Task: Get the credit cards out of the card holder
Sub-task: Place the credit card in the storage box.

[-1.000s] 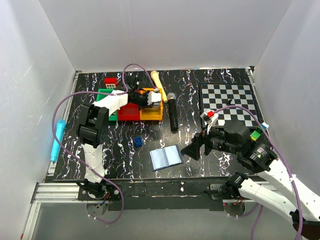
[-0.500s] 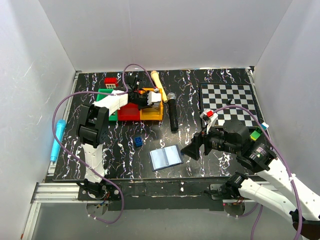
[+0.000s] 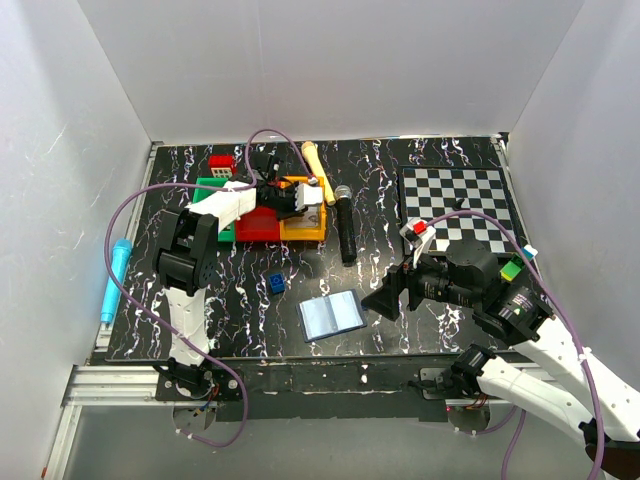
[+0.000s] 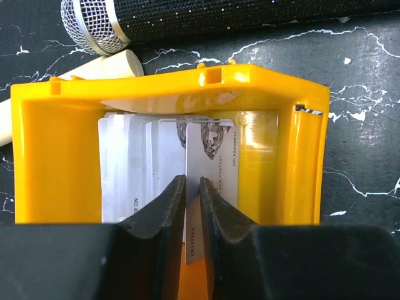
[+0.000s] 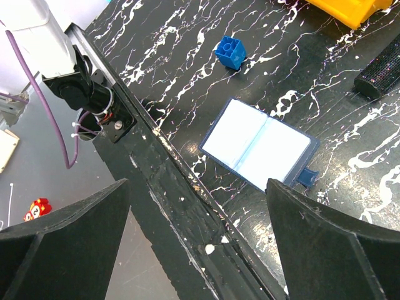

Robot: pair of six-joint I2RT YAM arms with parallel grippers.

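Almost nothing has moved since a second ago: the right arm has stayed still, and the left arm holds its pose over the bins.

In the overhead view the left gripper [image 3: 300, 195] hangs over the yellow bin [image 3: 305, 232], which sits next to a microphone [image 3: 345, 225]. Its wrist camera looks straight into that bin [image 4: 50, 156], where several credit cards [image 4: 212, 162] lie flat, overlapping, on the bottom. The two fingers [image 4: 169, 206] are drawn nearly together with only a thin slit between them. One card shows face-on through that slit and reaches lower than the others (whether the fingers actually pinch it cannot be told).

The right gripper [image 3: 385, 298] is spread wide apart and holds nothing. It hovers just to the right of the card holder [image 3: 332, 316]. From the right wrist camera the card holder [image 5: 259, 145] lies opened flat on the black marbled table [image 5: 187, 25], close to its near edge, pale inner faces up. A small blue brick [image 5: 229, 51] sits apart from it, farther in.
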